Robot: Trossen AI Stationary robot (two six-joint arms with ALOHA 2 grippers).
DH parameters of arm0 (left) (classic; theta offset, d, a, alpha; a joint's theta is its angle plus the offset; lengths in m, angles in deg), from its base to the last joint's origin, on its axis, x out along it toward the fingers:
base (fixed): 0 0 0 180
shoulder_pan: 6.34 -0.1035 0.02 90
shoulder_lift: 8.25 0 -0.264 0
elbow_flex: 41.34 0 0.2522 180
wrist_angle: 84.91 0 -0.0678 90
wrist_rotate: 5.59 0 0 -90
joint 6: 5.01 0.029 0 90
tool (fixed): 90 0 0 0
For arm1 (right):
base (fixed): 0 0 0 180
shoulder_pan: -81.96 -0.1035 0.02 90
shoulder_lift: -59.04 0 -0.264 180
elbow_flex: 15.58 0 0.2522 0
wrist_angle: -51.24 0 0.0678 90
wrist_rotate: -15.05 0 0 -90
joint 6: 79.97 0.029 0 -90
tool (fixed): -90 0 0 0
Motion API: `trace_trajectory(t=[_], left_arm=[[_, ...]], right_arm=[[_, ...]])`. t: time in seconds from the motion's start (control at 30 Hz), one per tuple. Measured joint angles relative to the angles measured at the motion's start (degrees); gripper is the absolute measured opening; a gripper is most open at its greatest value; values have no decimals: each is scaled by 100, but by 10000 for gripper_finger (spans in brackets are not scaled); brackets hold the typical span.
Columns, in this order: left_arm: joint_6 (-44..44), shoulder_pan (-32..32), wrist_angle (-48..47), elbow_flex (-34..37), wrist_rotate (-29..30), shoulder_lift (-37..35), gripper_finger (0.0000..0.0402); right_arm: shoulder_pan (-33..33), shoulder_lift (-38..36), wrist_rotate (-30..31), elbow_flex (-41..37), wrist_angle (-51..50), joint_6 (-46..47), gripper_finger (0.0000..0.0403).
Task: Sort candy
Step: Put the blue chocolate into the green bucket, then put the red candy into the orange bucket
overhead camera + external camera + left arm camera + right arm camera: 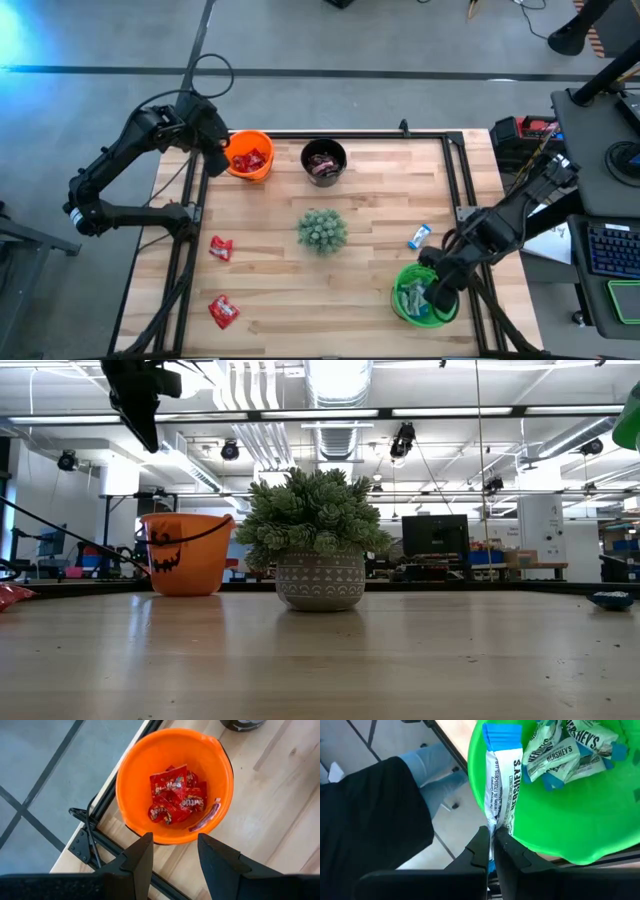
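step: drop-off | right gripper clenched on blue candy over green bucket rim | left gripper released, empty, above orange bucket | next: probably release into green bucket

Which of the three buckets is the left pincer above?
The orange bucket, at the table's far left corner, holding red candy. The left pincer hangs open above it; the black bucket sits beside it, the green bucket by the right arm.
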Motion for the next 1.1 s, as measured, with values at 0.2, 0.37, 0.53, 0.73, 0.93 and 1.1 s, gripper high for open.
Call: trace_trajectory(t=[0.2, 0.37, 0.53, 0.73, 0.93, 1.1], left_arm=[[0, 4, -289, 0, -4, 1, 137], [0, 4, -502, 0, -7, 2, 137], [-154, 4, -513, 0, -11, 0, 137], [-391, 2, -602, 0, -63, 0, 137], [-795, -2, -900, 0, -63, 71, 137], [-964, -2, -868, 0, -33, 173, 137]], right_arm=[[0, 25, -114, 0, -3, 0, 44], [2, 25, -95, 0, -54, -9, 99], [2, 25, -94, 0, -56, -49, 145], [2, 25, -94, 0, -57, -52, 173], [2, 32, 27, 0, -79, -2, 180], [2, 36, 278, 0, -103, -116, 180]])
